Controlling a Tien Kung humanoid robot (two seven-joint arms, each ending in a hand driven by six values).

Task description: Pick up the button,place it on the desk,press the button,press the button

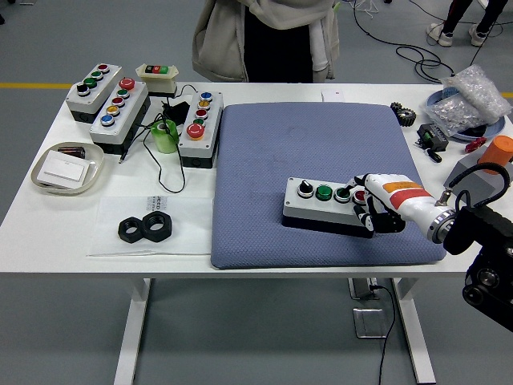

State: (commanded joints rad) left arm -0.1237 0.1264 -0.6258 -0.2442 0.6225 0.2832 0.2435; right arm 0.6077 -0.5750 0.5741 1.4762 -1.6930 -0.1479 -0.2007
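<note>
The right robot hand (375,210) sits at the button box's (327,204) three o'clock end, fingers curled, seemingly pressing a green button; the box runs nine-to-three.

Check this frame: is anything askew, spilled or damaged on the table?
Nothing stands out. The button box lies flat on the blue mat, slightly angled, with the right hand at its right end. The other button boxes sit upright at the far left.
</note>
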